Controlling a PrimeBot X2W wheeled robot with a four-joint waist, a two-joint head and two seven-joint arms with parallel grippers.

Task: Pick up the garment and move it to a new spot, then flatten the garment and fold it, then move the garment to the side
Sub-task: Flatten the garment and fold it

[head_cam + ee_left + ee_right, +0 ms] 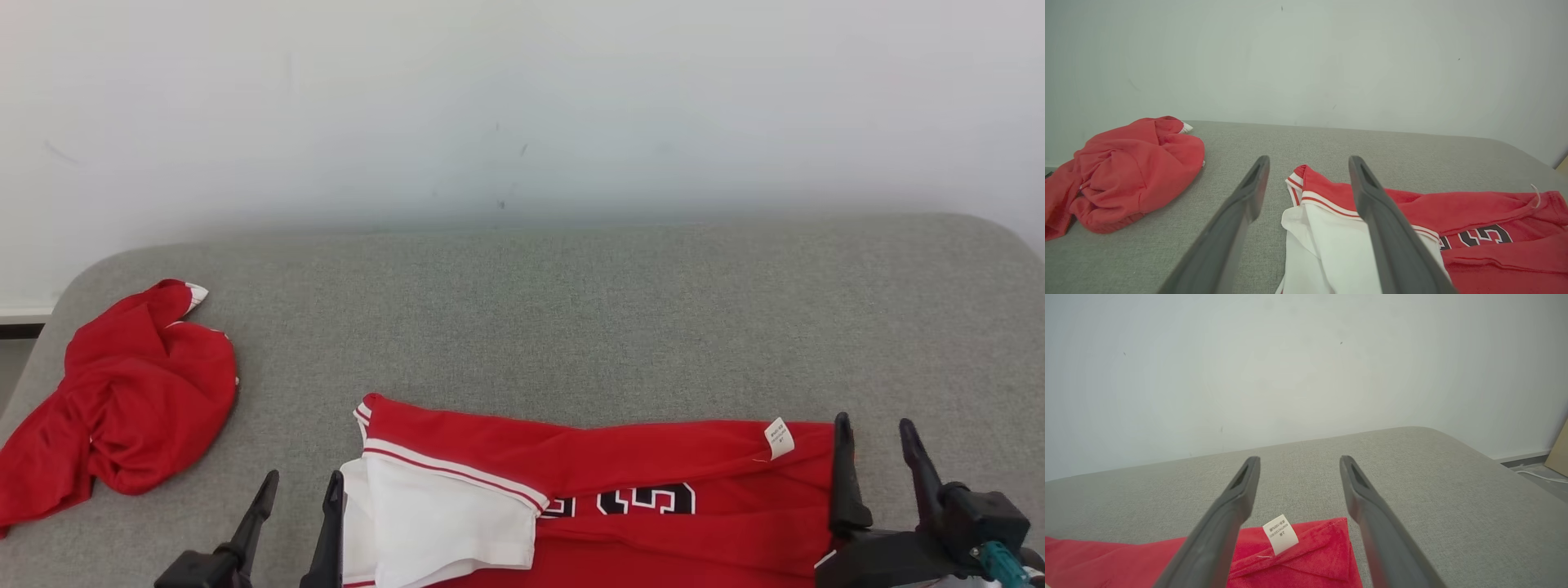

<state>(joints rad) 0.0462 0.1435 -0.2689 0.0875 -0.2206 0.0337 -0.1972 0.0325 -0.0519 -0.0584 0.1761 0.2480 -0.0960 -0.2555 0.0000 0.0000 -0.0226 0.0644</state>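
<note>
The garment [653, 457] is red, with a white sleeve [441, 514] and black digits. It lies partly folded along the near edge of the grey padded table [571, 310]. My left gripper [300, 478] stands open at the garment's left end; in the left wrist view the left gripper [1308, 161] straddles the sleeve's striped cuff [1306, 183], above the cloth. My right gripper [873, 423] is open at the right end, one finger over the hem by the white label [778, 437]. In the right wrist view the right gripper [1299, 460] hangs over the labelled corner [1323, 547]. Neither gripper holds anything.
A second red garment [122, 400] lies crumpled at the table's left edge, also seen from the left wrist [1135, 171]. A pale wall [522, 106] rises right behind the table. Past the table's rounded right end, a white cable [1543, 477] lies on the floor.
</note>
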